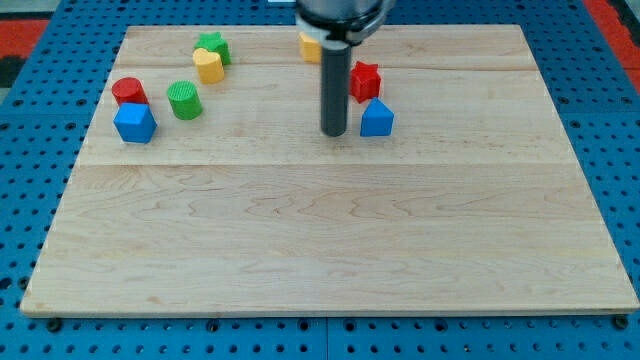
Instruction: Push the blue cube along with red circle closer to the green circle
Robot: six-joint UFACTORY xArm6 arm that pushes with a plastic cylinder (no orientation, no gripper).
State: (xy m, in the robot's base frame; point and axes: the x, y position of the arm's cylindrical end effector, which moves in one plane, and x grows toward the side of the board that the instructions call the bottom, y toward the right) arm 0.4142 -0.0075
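Note:
The blue cube [134,123] sits at the board's left, touching the red circle [129,91] just above it. The green circle [185,100] stands a short gap to their right. My tip [334,133] rests on the board near the middle top, far to the right of these three blocks. It is just left of a blue triangular block [376,119].
A yellow heart-like block [208,66] and a green star [213,46] lie above the green circle. A red star [365,80] sits right of the rod. A yellow block [310,46] is partly hidden behind the rod. The wooden board [330,250] lies on a blue pegboard.

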